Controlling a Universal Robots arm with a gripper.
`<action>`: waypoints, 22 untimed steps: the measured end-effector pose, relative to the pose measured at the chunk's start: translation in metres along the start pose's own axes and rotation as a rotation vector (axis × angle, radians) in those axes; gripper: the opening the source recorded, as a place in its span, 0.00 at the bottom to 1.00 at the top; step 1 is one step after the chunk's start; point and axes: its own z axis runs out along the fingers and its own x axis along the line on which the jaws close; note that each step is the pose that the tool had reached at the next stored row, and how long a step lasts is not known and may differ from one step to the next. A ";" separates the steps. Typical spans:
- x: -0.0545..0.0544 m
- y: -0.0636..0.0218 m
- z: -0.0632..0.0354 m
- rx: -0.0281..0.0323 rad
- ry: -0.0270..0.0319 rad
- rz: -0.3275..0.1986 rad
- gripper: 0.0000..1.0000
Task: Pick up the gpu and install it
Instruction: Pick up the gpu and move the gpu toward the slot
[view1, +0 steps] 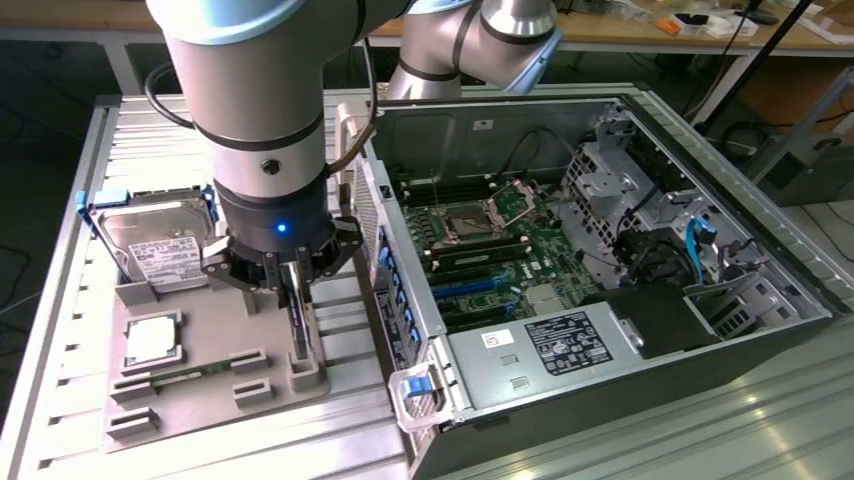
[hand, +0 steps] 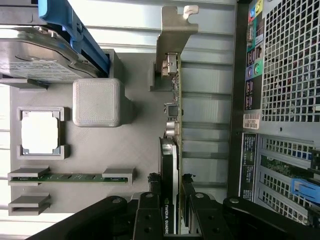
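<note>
While the gripper (hand: 170, 184) pinches its fingers (hand: 151, 186) narrowly on both faces of the gpu (hand: 170, 152), the card stands on edge in a slot of the gray tray (hand: 137, 150). On the same tray rest a memory stick (hand: 70, 177), a processor (hand: 40, 132) and a hard drive (hand: 35, 55). Just beyond the tray, at the exterior view's right, lies the open computer case (view1: 787, 300).
</note>
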 end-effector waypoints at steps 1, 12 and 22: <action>0.000 0.0000 -0.0009 0.0003 0.0004 0.001 0.27; -0.001 0.0016 -0.0371 0.0002 0.0008 0.009 0.27; -0.002 0.0028 -0.0638 0.0006 0.0005 0.022 0.27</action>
